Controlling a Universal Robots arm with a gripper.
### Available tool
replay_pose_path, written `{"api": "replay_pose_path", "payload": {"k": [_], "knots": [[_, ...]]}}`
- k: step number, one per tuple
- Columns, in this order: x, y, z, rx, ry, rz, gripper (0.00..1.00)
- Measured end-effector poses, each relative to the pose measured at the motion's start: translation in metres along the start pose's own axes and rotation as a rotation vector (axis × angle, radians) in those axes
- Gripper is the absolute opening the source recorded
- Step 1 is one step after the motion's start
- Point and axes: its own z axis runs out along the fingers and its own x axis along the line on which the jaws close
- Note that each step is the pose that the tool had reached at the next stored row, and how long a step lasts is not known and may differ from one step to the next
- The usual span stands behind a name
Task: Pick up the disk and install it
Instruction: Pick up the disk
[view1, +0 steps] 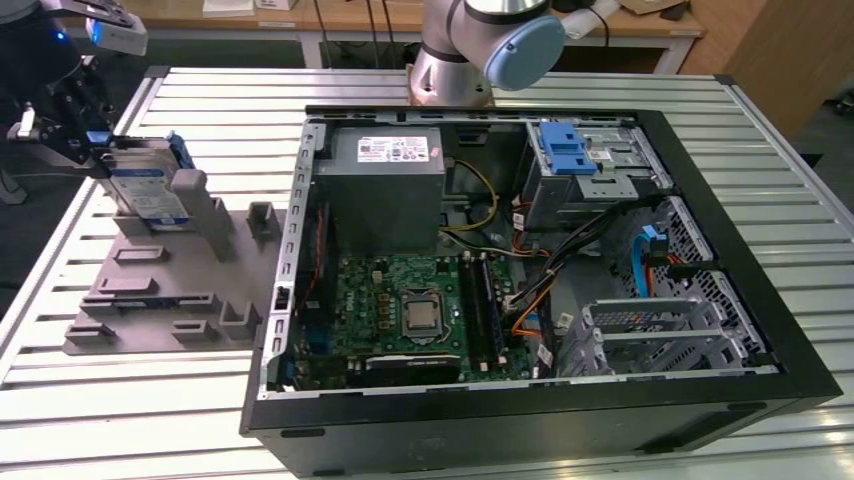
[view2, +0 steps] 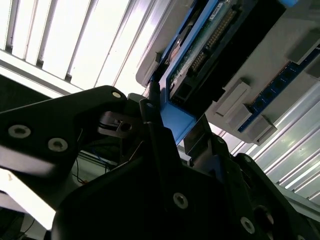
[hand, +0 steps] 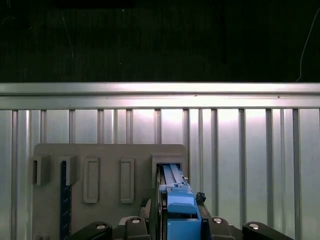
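At one end of the grey holder (view1: 160, 290), the disk (view1: 144, 192) stands up on its edge in a slot. The tool (view1: 83, 140) is part open around the disk's blue edge, on the side that sticks out past the holder. The holder lies flat on the desk (view1: 134, 400). An open computer case (view1: 747, 380) sits just beside the holder.

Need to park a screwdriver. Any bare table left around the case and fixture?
Free: table slats camera-side of the grey fixture; the strip beside the computer case on the exterior view's right. Crowded: the fixture's far end, where the hand is at the disk, and inside the case.
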Motion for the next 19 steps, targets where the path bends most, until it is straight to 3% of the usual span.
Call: {"api": "replay_pose_path", "payload": {"k": [4,5,12,19], "knots": [[0.0000,-0.0001,0.0000,0.0000,0.0001,0.000,0.44],[0.0000,-0.0001,0.0000,0.0000,0.0001,0.000,0.37],[0.0000,-0.0003,-0.0001,0.0001,0.0000,0.000,0.37],[-0.0003,-0.0002,-0.0083,0.0000,0.0000,0.000,0.37]]}}
